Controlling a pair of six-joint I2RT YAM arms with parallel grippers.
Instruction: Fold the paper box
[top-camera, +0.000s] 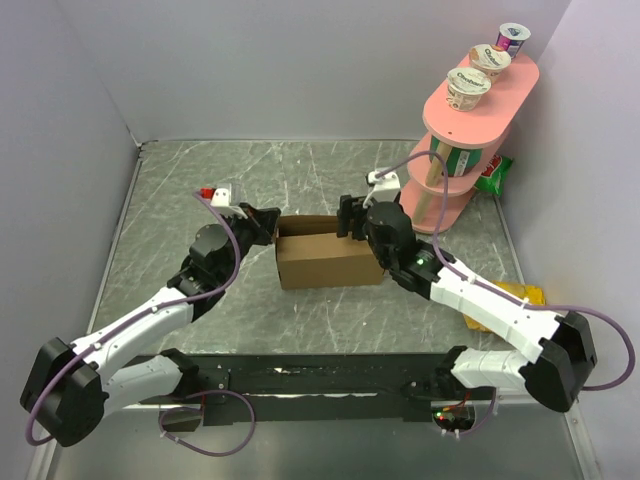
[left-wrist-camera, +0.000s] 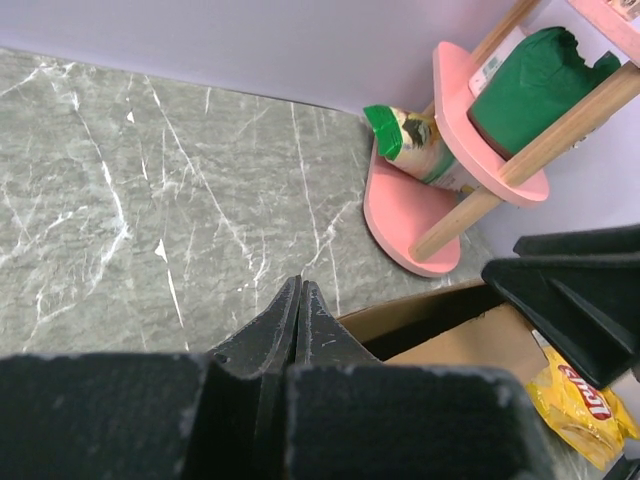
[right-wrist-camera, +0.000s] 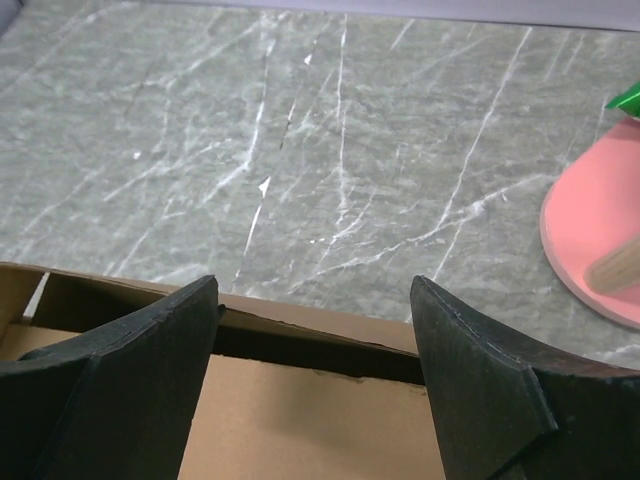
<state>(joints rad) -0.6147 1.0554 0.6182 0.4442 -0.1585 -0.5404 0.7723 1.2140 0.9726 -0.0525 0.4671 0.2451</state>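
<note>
Paper box (top-camera: 325, 262), one, three yogurt cups (top-camera: 489, 60)

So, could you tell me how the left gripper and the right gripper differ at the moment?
The left gripper is shut, its jaws pressed together; the right gripper is open, its jaws set wide apart. The left gripper sits at the left end of the box, while the right gripper hangs over its far rim, toward the right end. Both are black, both are at the box's top edge, and neither plainly grips it.
</note>
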